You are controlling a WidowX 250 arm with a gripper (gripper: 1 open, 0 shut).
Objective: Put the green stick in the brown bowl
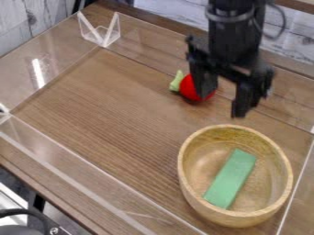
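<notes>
The green stick (229, 179), a flat light green block, lies inside the brown bowl (193, 157) at the front right of the table, slanting from the bowl's middle toward its near rim. My gripper (229, 95) hangs above the bowl's far edge, well clear of the stick. Its black fingers (256, 94) point down, spread apart, with nothing between them. A red ball (190, 85) with a small green bit sits just behind the gripper, partly hidden by the left finger.
Clear acrylic walls (50, 64) fence the wooden tabletop on the left and front. A small clear stand (98, 31) sits at the back left corner. A white wood-grain wall runs along the back.
</notes>
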